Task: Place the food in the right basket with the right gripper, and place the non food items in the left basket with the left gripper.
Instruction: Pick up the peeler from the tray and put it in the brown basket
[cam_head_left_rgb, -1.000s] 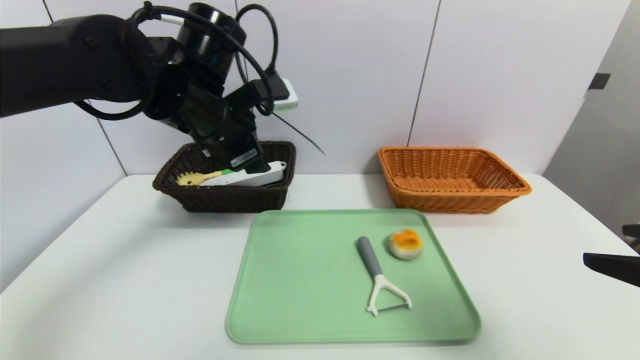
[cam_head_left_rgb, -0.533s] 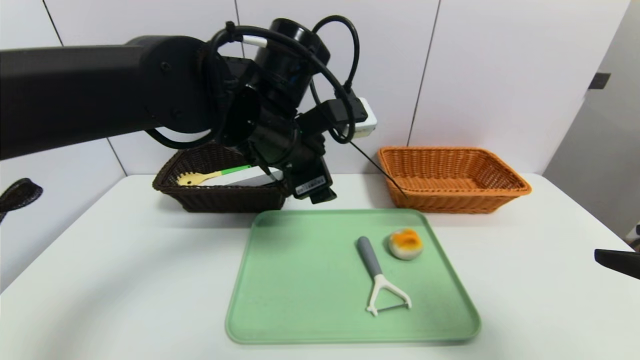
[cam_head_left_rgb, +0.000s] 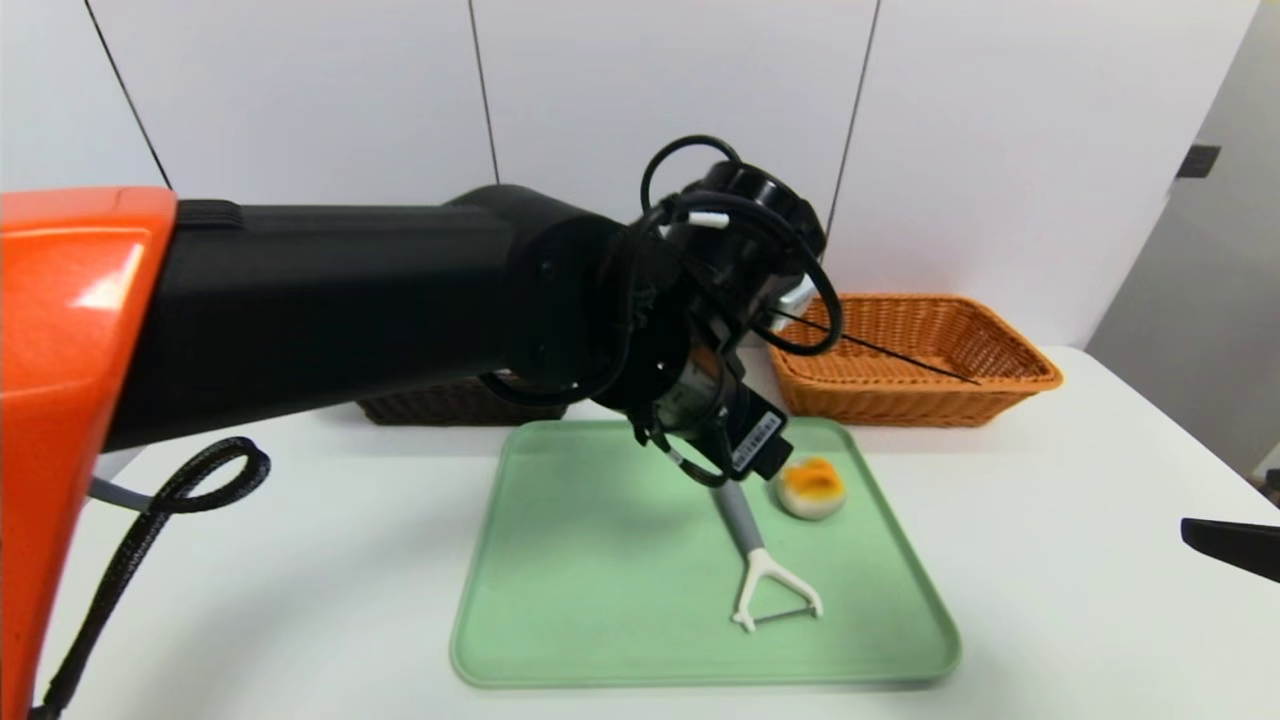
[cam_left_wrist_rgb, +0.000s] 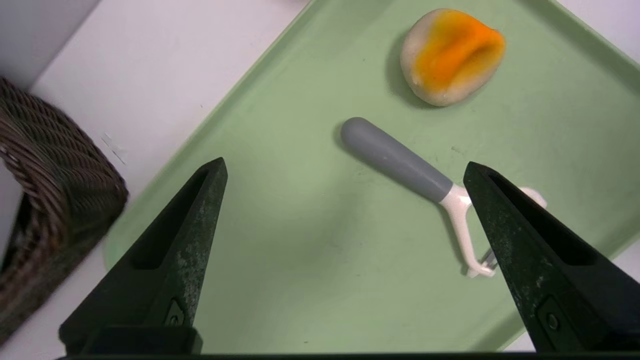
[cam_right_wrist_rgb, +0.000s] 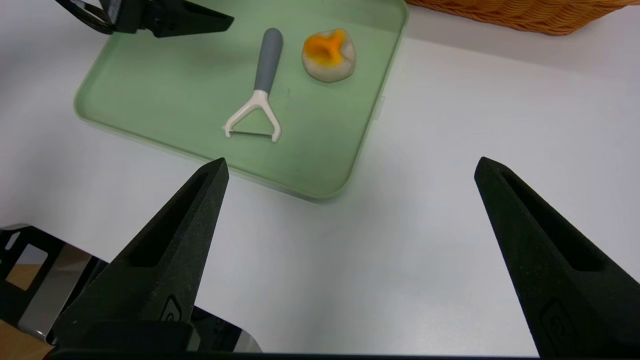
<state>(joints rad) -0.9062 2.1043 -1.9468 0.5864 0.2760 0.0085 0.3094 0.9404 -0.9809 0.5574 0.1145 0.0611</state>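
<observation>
Left end effector (cam_left_wrist_rgb: 345, 167): mine, jaws spread wide and holding nothing, hanging over the far part of the tray, above the peeler's handle.
Right end effector (cam_right_wrist_rgb: 350, 165): mine too, jaws wide and empty, parked over the bare tabletop (cam_head_left_rgb: 1050, 560) beside the tray's right edge (only one dark tip of it shows at the right border of the head view).
Peeler (cam_head_left_rgb: 760, 560): flat on the tray, right of centre, grey handle pointing to the far side, white Y-head toward me.
Bun (cam_head_left_rgb: 812, 487): pale with an orange top, on the tray just right of the peeler's handle, not touching it.
Tray (cam_head_left_rgb: 560, 600): green, mid-tabletop.
Left basket (cam_head_left_rgb: 450, 405): dark wicker, behind the tray's far left corner, mostly hidden by my left arm.
Right basket (cam_head_left_rgb: 900, 350): orange wicker, behind the tray's far right corner.
</observation>
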